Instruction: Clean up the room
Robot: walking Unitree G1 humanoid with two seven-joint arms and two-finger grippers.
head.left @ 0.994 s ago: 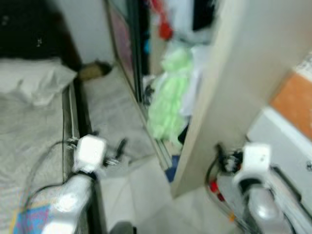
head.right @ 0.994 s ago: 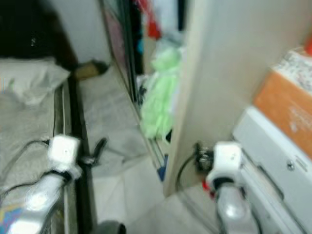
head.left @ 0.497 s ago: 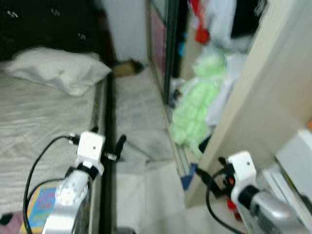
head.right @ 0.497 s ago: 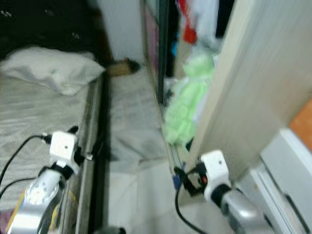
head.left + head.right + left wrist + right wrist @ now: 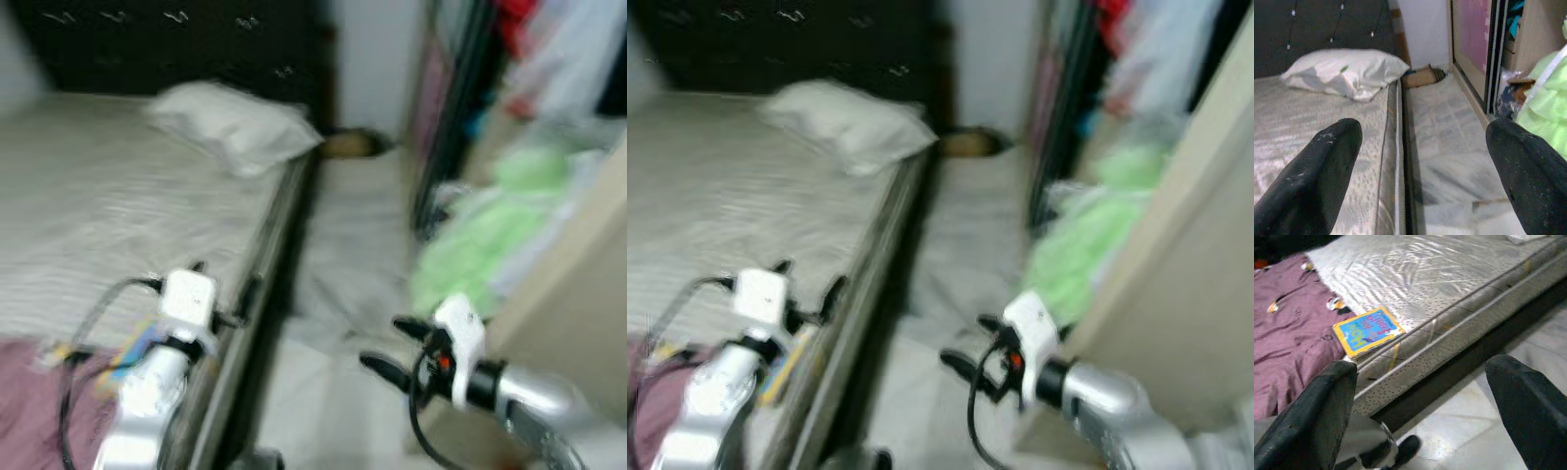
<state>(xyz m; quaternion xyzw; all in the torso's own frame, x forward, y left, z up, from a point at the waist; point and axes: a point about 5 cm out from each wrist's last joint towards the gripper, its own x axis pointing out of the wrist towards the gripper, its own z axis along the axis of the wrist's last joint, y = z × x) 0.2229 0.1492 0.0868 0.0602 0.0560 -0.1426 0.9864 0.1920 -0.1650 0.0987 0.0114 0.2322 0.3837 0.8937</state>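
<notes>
Bed (image 5: 118,186) now spreads across the frame's left as the camera turns, both empty pincers (image 5: 1420,161) (image 5: 1415,411) spread open, book (image 5: 1368,330) likely next.

A bare floor strip (image 5: 1449,127) runs between the bed (image 5: 1322,127) and the wardrobe (image 5: 1484,54), where green clothes (image 5: 470,250) spill out.
</notes>
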